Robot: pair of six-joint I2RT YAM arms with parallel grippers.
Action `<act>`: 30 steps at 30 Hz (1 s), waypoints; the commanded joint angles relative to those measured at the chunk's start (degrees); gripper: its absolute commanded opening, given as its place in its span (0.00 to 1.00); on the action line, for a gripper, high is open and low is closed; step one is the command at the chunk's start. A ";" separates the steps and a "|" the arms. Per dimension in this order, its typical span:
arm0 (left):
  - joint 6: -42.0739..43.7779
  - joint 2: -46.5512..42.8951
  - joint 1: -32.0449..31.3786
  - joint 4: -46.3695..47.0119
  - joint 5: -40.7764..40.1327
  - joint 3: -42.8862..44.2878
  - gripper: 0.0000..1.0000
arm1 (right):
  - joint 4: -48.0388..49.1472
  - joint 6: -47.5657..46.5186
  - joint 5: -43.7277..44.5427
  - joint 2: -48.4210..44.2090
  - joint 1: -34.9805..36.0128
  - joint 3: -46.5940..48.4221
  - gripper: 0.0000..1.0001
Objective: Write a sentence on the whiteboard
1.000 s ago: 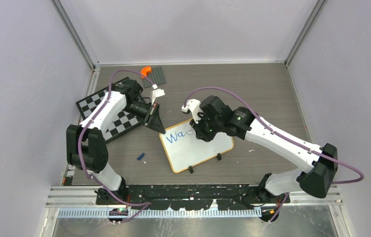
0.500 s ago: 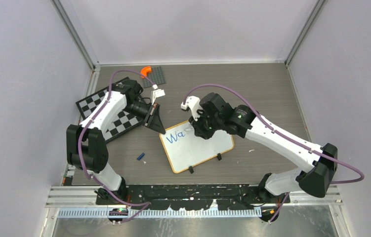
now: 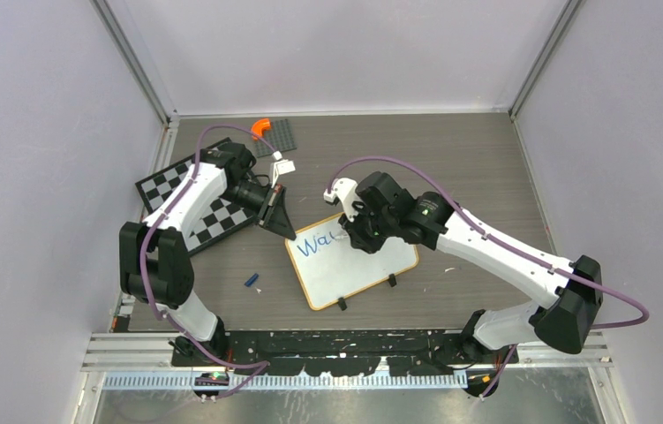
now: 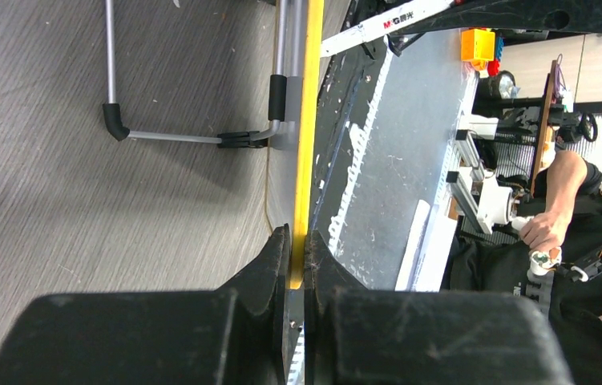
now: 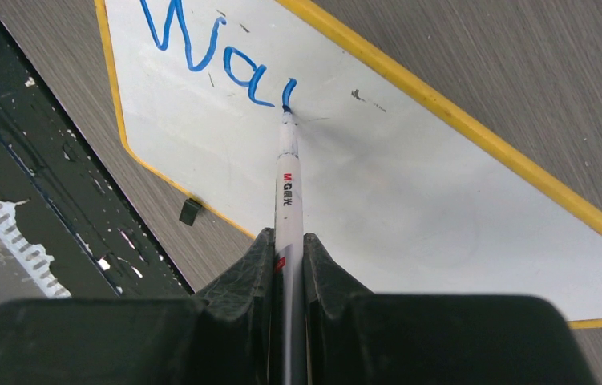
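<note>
Nearest me on the grey wood-grain table [image 3: 478, 168], a small blue cap [image 3: 252, 280] lies alone, left of the whiteboard [image 3: 358, 269] and apart from it. The whiteboard sits mid-table, turned at an angle, glossy white with rounded corners and a thin yellow rim. Its two black feet [image 3: 340, 304] stick out along the near edge. There is open table on its near and right sides.

My right claw [image 5: 288, 241] is clamped tight on a slim white marker [image 5: 287, 184], whose blue tip touches the board's upper part. The sentence [image 5: 217, 56] so far reads "Wa" in blue, with a short new stroke at the tip. The rest of the board is bare.

My left claw [image 4: 297, 241] is pinched shut on the yellow rim at the board's far-left corner, one finger on each face.

Under the left arm lies a checkered board [image 3: 195, 208], close to the left wall. At the far edge, a grey studded plate [image 3: 276, 137] lies with an orange curved piece [image 3: 261, 126] touching it.
</note>
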 commanded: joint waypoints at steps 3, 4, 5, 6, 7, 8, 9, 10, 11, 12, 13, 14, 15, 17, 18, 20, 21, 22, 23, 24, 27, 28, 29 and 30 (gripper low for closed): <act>-0.27 1.27 -0.83 0.50 -1.18 0.57 0.00 | 0.59 0.24 -0.06 -1.93 -0.29 -1.67 0.00; -0.34 1.27 -0.83 0.45 -1.20 0.57 0.00 | 0.62 0.24 -0.38 -1.84 -0.29 -1.56 0.00; -0.33 1.23 -0.83 0.39 -1.18 0.57 0.00 | 0.65 0.20 -0.54 -1.71 -0.29 -1.40 0.00; -0.25 1.23 -0.83 0.40 -1.20 0.61 0.00 | 0.64 0.16 -0.71 -1.54 -0.29 -1.07 0.00; -0.27 1.19 -0.83 0.38 -1.24 0.54 0.00 | 0.71 0.16 -0.86 -1.35 -0.29 -0.61 0.00; -0.27 1.15 -0.83 0.40 -1.28 0.50 0.00 | 0.80 0.16 -1.04 -1.07 -0.29 -0.12 0.00; -0.26 1.13 -0.83 0.38 -1.35 0.50 0.00 | 0.90 0.16 -1.08 -0.77 -0.29 0.35 0.00; -0.26 1.11 -0.83 0.40 -1.42 0.48 0.00 | 0.98 0.09 -1.06 -0.50 -0.29 1.04 0.00; -0.25 1.03 -0.84 0.41 -1.37 0.44 0.00 | 1.06 0.03 -0.70 -0.28 -0.29 1.63 0.00; -0.22 1.03 -0.83 0.41 -1.37 0.40 0.00 | 1.11 -0.01 -0.36 -0.02 -0.32 2.14 0.00; -0.26 0.91 -0.83 0.41 -1.40 0.33 0.00 | 1.16 -0.10 -0.26 0.14 -0.44 2.64 0.00; -0.27 0.90 -0.83 0.44 -1.46 0.38 0.00 | 1.15 -0.13 -0.26 0.24 -0.61 3.01 0.00; -0.25 0.90 -0.83 0.39 -1.50 0.42 0.00 | 1.23 -0.12 -0.32 0.35 -0.85 3.37 0.00; -0.19 1.00 -0.83 0.45 -1.38 0.44 0.00 | 1.25 -0.11 -0.28 0.61 -1.23 3.77 0.00; -0.22 1.10 -0.83 0.41 -1.33 0.48 0.00 | 1.25 -0.11 -0.21 0.76 -1.36 3.85 0.00; -0.15 1.28 -0.83 0.40 -1.29 0.59 0.00 | 1.22 -0.11 -0.04 0.82 -1.81 3.63 0.00; -0.06 1.30 -0.83 0.28 -1.30 0.59 0.00 | 1.18 -0.11 0.05 0.75 -2.05 3.43 0.00; 0.03 1.26 -0.83 0.24 -1.33 0.59 0.00 | 1.10 -0.11 0.15 0.57 -2.24 3.27 0.00; 0.04 1.25 -0.83 0.20 -1.37 0.57 0.00 | 0.92 -0.18 0.18 0.37 -2.49 3.18 0.00; 0.14 1.27 -0.83 0.22 -1.38 0.57 0.00 | 0.72 -0.27 0.16 0.17 -2.84 3.04 0.00; 0.09 1.30 -0.83 0.15 -1.30 0.58 0.00 | -0.23 -0.52 -0.30 -0.53 -3.12 3.08 0.00; 0.12 1.32 -0.83 0.09 -1.28 0.64 0.00 | -0.69 -0.54 -0.98 -0.77 -3.13 3.19 0.00; 0.10 1.33 -0.83 0.14 -1.29 0.65 0.00 | -1.34 -0.66 -2.07 -1.04 -3.11 3.26 0.00; 0.08 1.36 -0.83 0.10 -1.29 0.66 0.00 | -1.86 -0.83 -3.34 -1.36 -3.07 3.28 0.00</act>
